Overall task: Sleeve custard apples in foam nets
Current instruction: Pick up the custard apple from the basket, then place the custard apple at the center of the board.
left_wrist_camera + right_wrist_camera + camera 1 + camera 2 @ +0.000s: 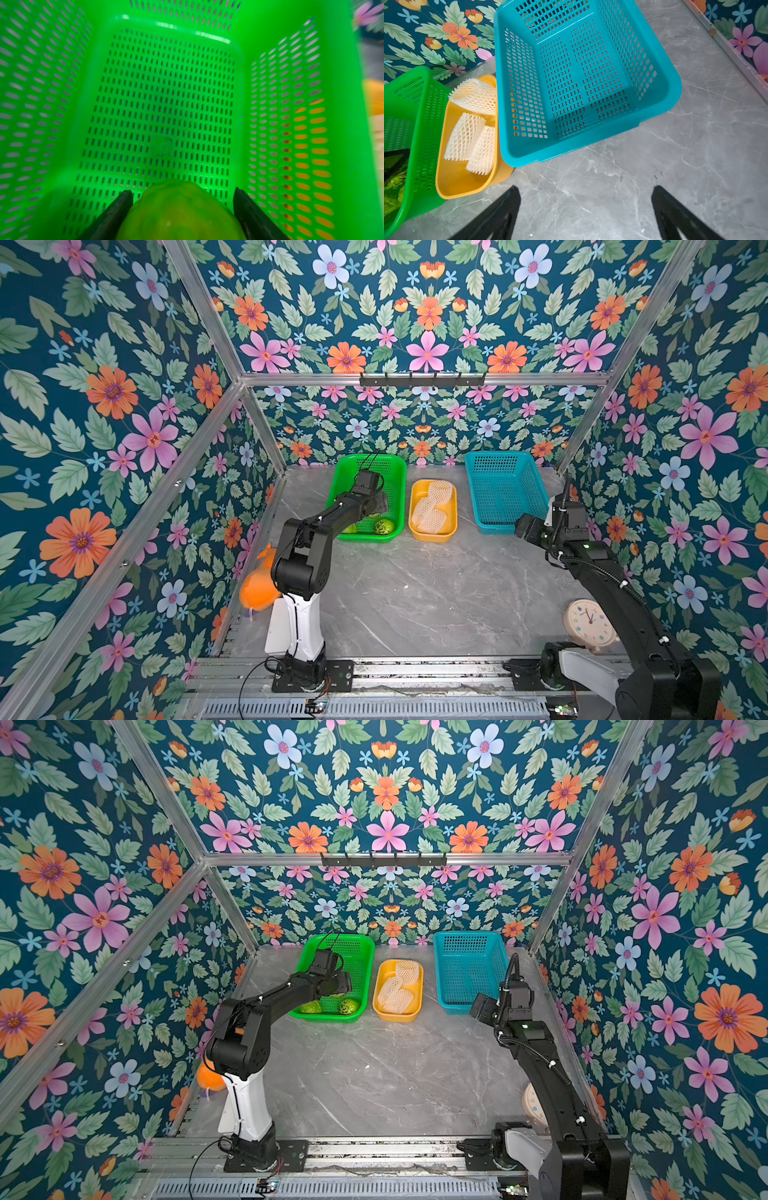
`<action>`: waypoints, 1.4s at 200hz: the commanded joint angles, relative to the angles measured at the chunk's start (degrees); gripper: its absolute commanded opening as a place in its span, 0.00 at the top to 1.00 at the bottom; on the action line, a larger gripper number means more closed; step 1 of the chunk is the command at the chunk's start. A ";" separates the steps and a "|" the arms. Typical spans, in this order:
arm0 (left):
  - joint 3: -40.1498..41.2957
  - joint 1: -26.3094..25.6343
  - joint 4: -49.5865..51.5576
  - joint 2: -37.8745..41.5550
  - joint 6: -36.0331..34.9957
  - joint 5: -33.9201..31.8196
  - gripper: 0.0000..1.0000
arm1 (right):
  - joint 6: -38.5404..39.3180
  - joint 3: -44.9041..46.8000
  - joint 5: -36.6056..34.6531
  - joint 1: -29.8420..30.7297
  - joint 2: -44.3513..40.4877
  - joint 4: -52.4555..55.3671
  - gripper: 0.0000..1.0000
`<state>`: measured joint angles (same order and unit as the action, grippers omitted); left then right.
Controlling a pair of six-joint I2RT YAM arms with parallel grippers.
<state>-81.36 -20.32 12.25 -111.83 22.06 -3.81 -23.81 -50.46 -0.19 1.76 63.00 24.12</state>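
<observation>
Custard apples lie at the near end of the green basket (371, 459): one bumpy green fruit (383, 526) and another (350, 528) show in both top views. My left gripper (182, 192) reaches down into that basket. Its black fingers (122, 205) grip a third custard apple (180, 214), close against its sides. Three cream foam nets (432, 506) lie in the yellow tray (432, 536). My right gripper (585, 191) hovers open over bare table, in front of the blue basket (591, 153), with nothing between its fingers.
The blue basket (505, 526) holds nothing. An orange plush toy (257, 591) lies by the left arm's base, and a small round clock (588, 624) stands near the right arm's base. A black hook rail (422, 380) runs along the back wall.
</observation>
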 commanded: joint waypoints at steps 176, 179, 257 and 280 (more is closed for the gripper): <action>33.89 -35.64 -19.03 25.14 3.78 2.31 0.25 | -4.24 1.60 -0.87 0.08 -2.25 1.02 0.01; 34.24 -36.00 -19.14 24.88 3.51 2.10 0.25 | -4.23 1.63 -0.80 0.08 -2.28 1.03 0.01; 37.94 -37.83 -22.61 18.76 1.23 1.70 0.23 | -5.19 4.03 -0.14 0.08 -3.90 1.28 0.01; 37.90 -37.90 -22.64 17.78 1.32 2.03 0.21 | -5.12 4.36 -0.68 0.07 -4.33 1.51 0.01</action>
<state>-43.42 -58.17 -8.62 -93.43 24.01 -1.43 -28.27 -46.28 -0.21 1.76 59.13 25.10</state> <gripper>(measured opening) 0.776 0.993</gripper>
